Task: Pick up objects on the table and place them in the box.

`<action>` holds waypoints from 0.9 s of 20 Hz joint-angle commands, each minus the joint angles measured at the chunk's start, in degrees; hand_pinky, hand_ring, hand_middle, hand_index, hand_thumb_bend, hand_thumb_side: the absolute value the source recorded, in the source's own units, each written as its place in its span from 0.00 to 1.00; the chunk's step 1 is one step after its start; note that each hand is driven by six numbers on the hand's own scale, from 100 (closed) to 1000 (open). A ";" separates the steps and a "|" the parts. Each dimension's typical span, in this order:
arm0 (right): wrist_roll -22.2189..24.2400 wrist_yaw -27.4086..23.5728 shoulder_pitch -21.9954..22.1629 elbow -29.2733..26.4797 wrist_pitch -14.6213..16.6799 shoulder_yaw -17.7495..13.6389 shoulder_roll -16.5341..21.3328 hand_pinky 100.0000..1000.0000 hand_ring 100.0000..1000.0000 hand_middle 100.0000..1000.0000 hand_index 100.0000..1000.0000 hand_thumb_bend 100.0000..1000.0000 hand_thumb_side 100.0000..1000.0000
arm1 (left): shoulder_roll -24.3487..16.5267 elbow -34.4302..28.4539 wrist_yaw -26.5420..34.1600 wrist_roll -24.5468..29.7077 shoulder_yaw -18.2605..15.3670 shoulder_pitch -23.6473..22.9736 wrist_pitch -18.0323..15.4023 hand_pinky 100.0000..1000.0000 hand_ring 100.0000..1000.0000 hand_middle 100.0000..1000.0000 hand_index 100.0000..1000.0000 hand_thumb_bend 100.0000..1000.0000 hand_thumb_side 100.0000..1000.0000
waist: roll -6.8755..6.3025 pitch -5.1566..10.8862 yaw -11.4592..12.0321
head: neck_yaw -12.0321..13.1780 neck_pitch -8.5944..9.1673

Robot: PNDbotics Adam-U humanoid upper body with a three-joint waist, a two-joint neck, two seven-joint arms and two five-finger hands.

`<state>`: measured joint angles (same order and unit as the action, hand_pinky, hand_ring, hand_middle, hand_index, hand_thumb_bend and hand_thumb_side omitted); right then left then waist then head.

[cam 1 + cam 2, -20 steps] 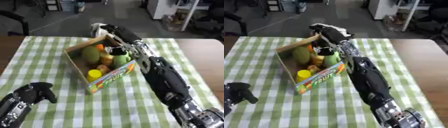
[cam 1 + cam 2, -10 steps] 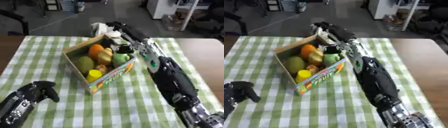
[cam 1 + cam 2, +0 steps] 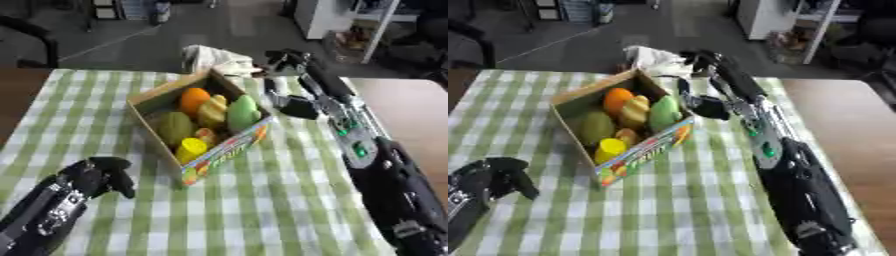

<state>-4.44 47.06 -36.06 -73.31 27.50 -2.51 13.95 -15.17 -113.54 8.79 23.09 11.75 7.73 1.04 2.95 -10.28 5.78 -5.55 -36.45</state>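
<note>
A cardboard box (image 3: 223, 152) with a colourful printed front stands in the middle of the checked table. It holds an orange (image 3: 194, 98), a yellow fruit (image 3: 213, 111), a light green fruit (image 3: 242, 112), an olive-green fruit (image 3: 175, 127) and a small yellow thing (image 3: 191, 148). My right hand (image 3: 286, 57) hovers beyond the box's far right corner, fingers relaxed, with nothing in it. At the lower left my left hand (image 3: 94, 175) hovers above the table with loosely bent fingers and is empty.
A crumpled white cloth (image 3: 214, 57) lies at the table's far edge, just behind the box and left of my right hand. The green-and-white checked cloth (image 3: 280, 210) covers the table; bare brown tabletop (image 3: 411, 110) shows on the right.
My right hand has drawn back from over the box's far side to the right of its far corner. The left hand has moved slightly to the right.
</note>
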 commanded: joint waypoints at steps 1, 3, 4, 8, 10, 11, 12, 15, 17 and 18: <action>-1.39 -2.85 1.87 -2.19 -0.33 -1.53 -1.01 0.71 0.58 0.61 0.86 0.00 0.47 | -0.78 -1.05 -0.40 -0.10 -0.55 0.54 -0.28 0.65 0.54 0.52 0.76 0.00 0.76 | -0.17 0.53 -0.23 | 1.07 0.45; -2.12 -4.48 4.52 -2.59 -0.37 -2.19 -2.21 0.70 0.56 0.59 0.85 0.00 0.47 | -0.62 -1.05 -0.73 -0.07 -0.59 0.35 -0.28 0.65 0.54 0.52 0.76 0.00 0.76 | -0.25 0.36 -0.57 | 1.44 0.40; -2.40 -5.35 5.93 -2.95 -0.47 -2.48 -2.73 0.70 0.55 0.57 0.85 0.00 0.47 | -0.59 -1.05 -0.89 -0.10 -0.59 0.28 -0.30 0.64 0.54 0.52 0.76 0.00 0.76 | -0.30 0.28 -0.76 | 1.68 0.09; -2.29 -8.86 11.63 -6.21 -1.29 -2.41 -3.32 0.69 0.53 0.54 0.83 0.00 0.48 | -0.17 -1.05 -1.51 0.05 -0.30 -0.16 0.04 0.64 0.54 0.52 0.76 0.00 0.78 | -0.67 0.21 -1.36 | 3.14 -1.23; -1.92 -10.56 14.40 -8.64 -1.86 -1.91 -3.28 0.68 0.52 0.53 0.83 0.00 0.48 | 0.01 -1.05 -1.87 0.14 -0.14 -0.37 0.16 0.64 0.54 0.52 0.75 0.00 0.78 | -0.96 0.16 -1.66 | 4.21 -1.86; -1.67 -11.45 15.84 -10.03 -2.12 -1.56 -3.26 0.68 0.52 0.53 0.82 0.00 0.48 | 0.06 -1.05 -1.96 0.18 -0.05 -0.43 0.12 0.64 0.54 0.52 0.75 0.00 0.78 | -1.08 0.18 -1.76 | 4.65 -2.26; -1.35 -12.35 17.31 -11.48 -2.39 -1.18 -3.24 0.68 0.52 0.53 0.82 0.00 0.48 | 0.12 -1.05 -2.00 0.21 0.04 -0.45 0.11 0.64 0.54 0.52 0.75 0.00 0.78 | -1.24 0.19 -1.84 | 5.06 -2.79; -0.03 -15.27 22.05 -16.19 -2.94 0.08 -2.85 0.68 0.52 0.52 0.82 0.00 0.48 | 0.45 -1.05 -1.95 0.40 0.39 -0.47 0.42 0.64 0.54 0.52 0.75 0.00 0.79 | -1.48 0.38 -1.93 | 5.47 -3.90; 0.90 -17.08 24.35 -19.12 -3.80 0.52 -2.74 0.68 0.51 0.52 0.81 0.00 0.48 | 0.51 -1.05 -2.05 0.54 0.56 -0.62 0.58 0.64 0.54 0.52 0.75 0.00 0.79 | -1.62 0.44 -2.06 | 5.86 -4.36; 1.51 -17.92 24.88 -20.35 -4.49 0.66 -2.73 0.68 0.51 0.52 0.81 0.00 0.48 | 0.49 -1.05 -2.10 0.59 0.61 -0.65 0.57 0.64 0.54 0.52 0.75 0.00 0.79 | -1.65 0.44 -2.09 | 6.02 -4.66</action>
<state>-3.52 30.55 -10.82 -90.68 23.47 -2.06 10.17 -14.56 -113.54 7.01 23.56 12.21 6.97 1.50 1.38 -10.63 3.70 0.10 -40.55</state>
